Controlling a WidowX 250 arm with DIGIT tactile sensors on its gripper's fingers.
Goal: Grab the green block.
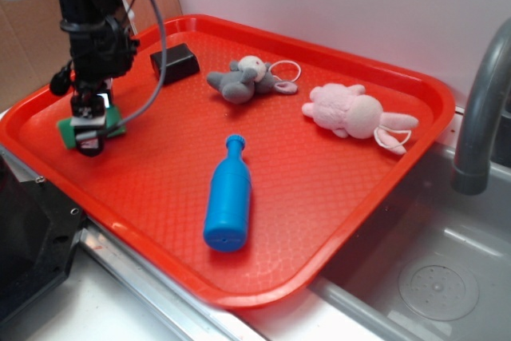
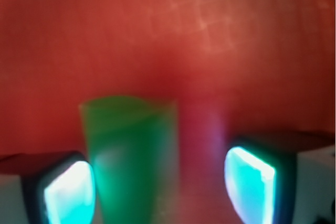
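The green block (image 1: 67, 132) lies flat at the left end of the red tray (image 1: 319, 189). My gripper (image 1: 90, 138) is down over it, and the black fingers cover the block's middle, so only its two ends show. In the blurred wrist view the green block (image 2: 128, 150) stands between my fingers, close against the left pad (image 2: 68, 192). A strip of bare tray separates it from the right pad (image 2: 251, 182). The gripper (image 2: 160, 187) is open around the block, with the jaws well apart.
On the tray lie a black rounded block (image 1: 174, 61) at the back, a grey plush elephant (image 1: 243, 79), a pink plush bunny (image 1: 355, 111) and a blue bottle (image 1: 227, 197) on its side. A grey faucet (image 1: 479, 117) and sink (image 1: 447, 277) are at the right.
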